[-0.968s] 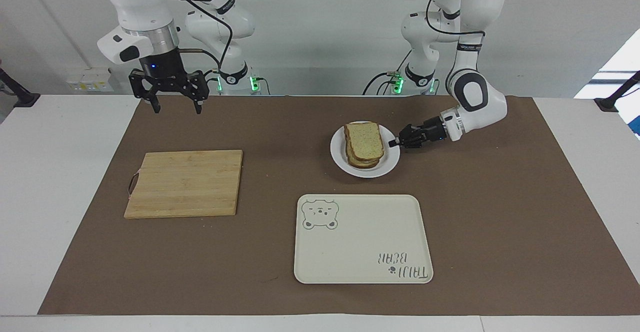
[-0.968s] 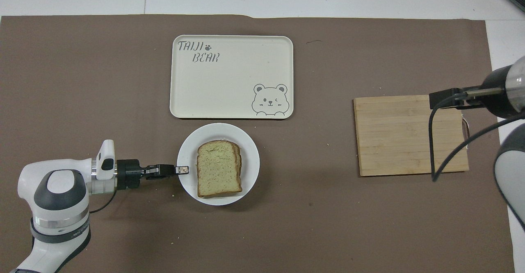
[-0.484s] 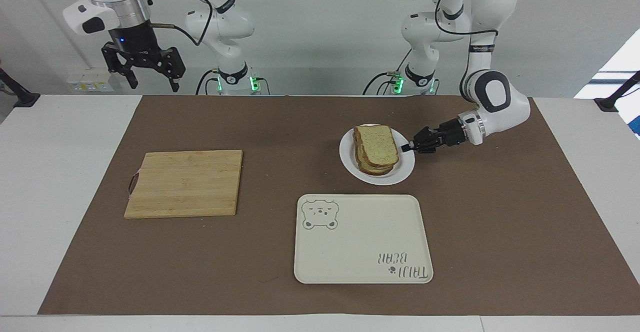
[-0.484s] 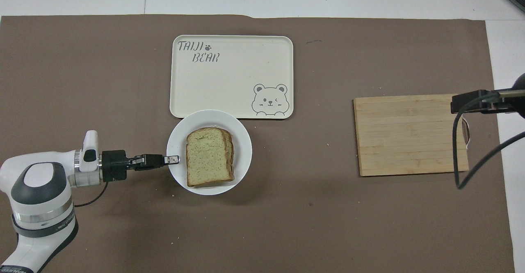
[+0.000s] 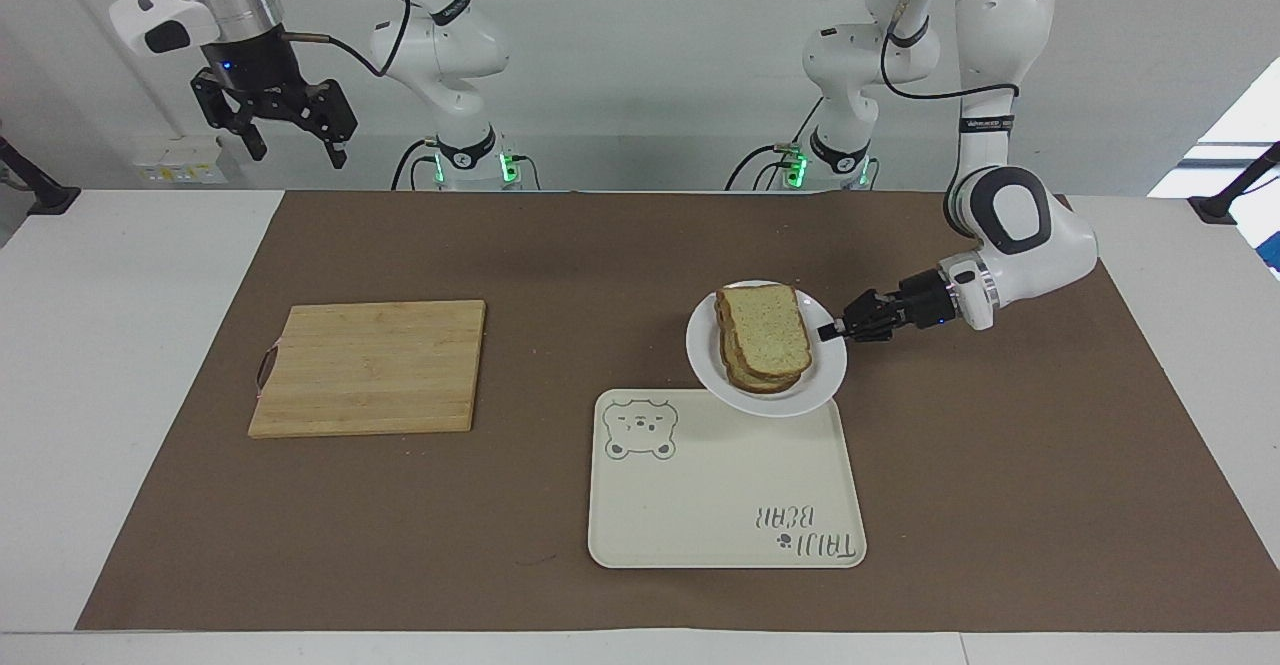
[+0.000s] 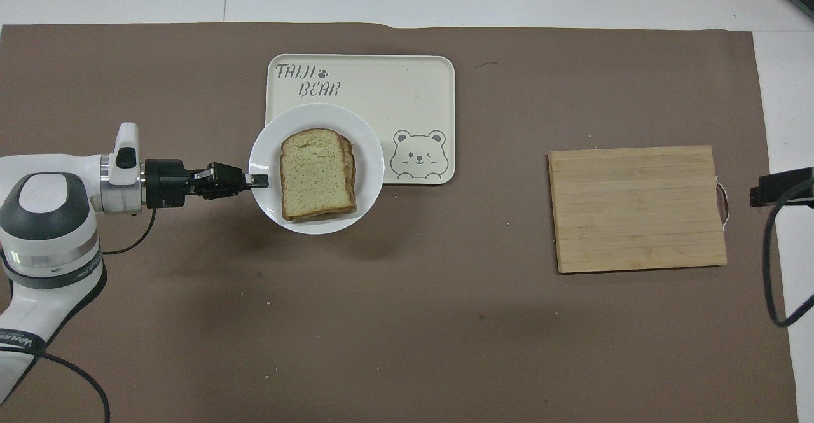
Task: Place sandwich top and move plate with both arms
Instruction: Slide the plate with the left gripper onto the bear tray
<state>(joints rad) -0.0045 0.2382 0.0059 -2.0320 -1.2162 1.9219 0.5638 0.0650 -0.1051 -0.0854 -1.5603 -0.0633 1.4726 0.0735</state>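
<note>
the left gripper (image 5: 826, 332) pinches the glossy white plate (image 5: 815, 389) at its 3 o'clock rim in the facing view, carrying it over the bear tray (image 5: 700, 505). the sandwich top (image 5: 765, 325) sits loose on the stack and may slide. the right gripper (image 5: 290, 135) waits open, raised.

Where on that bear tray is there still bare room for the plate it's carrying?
Most of the tray is bare: the middle, between its lettering and the bear drawing. The plate, pinched by the left tool and bearing the sandwich, overhangs one corner. The cutting board is bare too.
</note>
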